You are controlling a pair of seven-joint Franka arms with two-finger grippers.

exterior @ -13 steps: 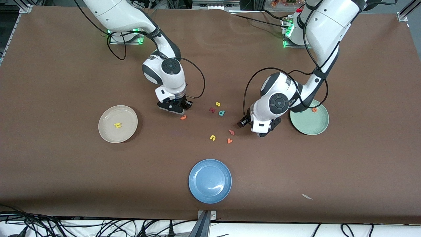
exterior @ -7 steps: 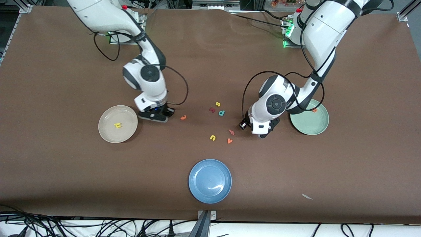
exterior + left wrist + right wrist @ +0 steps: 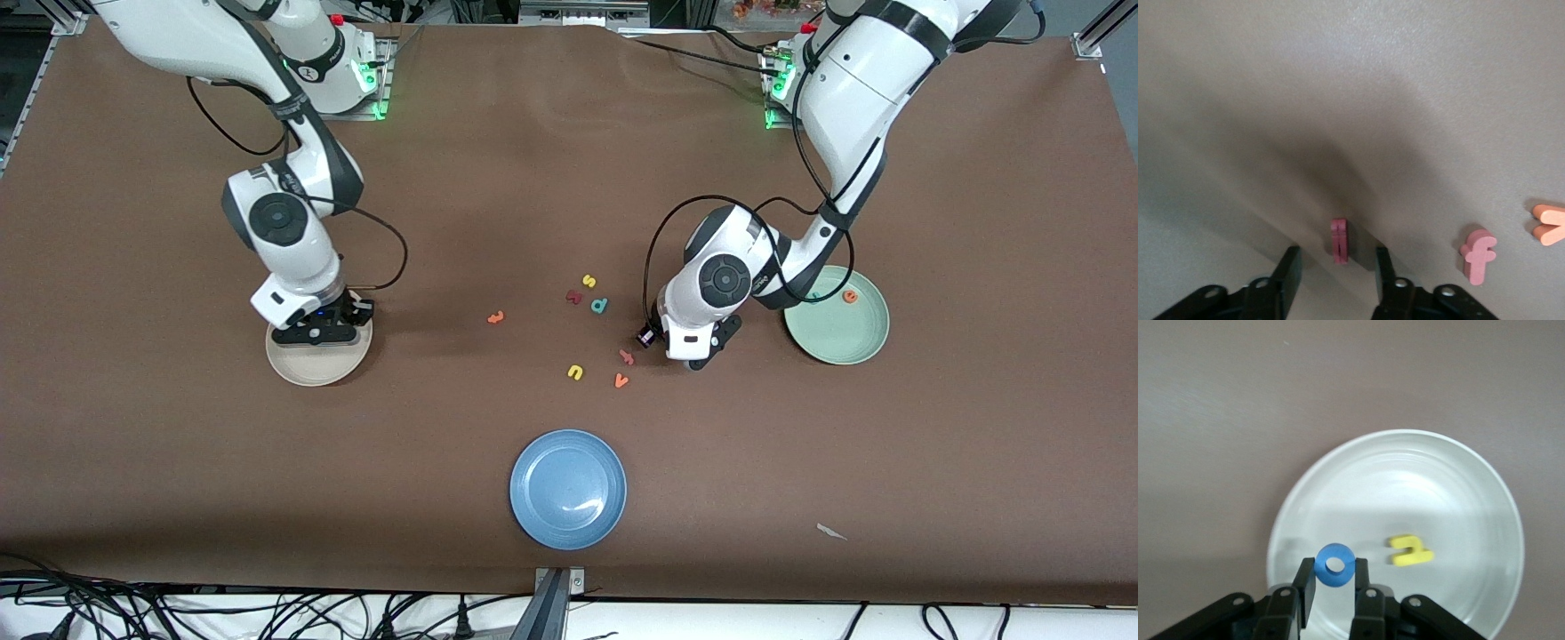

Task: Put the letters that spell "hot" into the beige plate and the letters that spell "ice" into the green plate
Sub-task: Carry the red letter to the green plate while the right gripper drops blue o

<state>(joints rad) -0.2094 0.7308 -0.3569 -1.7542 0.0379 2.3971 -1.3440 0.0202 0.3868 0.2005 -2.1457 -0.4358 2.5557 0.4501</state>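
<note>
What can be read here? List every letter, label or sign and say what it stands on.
"h": yellow letter in the beige plate.
"o": blue ring held in the right tool.
"e": orange letter in the green plate.
"f": pink letter on the table.
"s", "d", "u", "v": loose letters on the table.
Markings on the arms: too small to read.

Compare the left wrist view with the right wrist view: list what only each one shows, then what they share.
Left wrist only: the left gripper straddling the dark maroon i, jaws not touching it, with a pink f and an orange v nearby.
Right wrist only: the right gripper shut on the blue o over the beige plate, where the yellow h lies.
Shared: the brown table.
</note>
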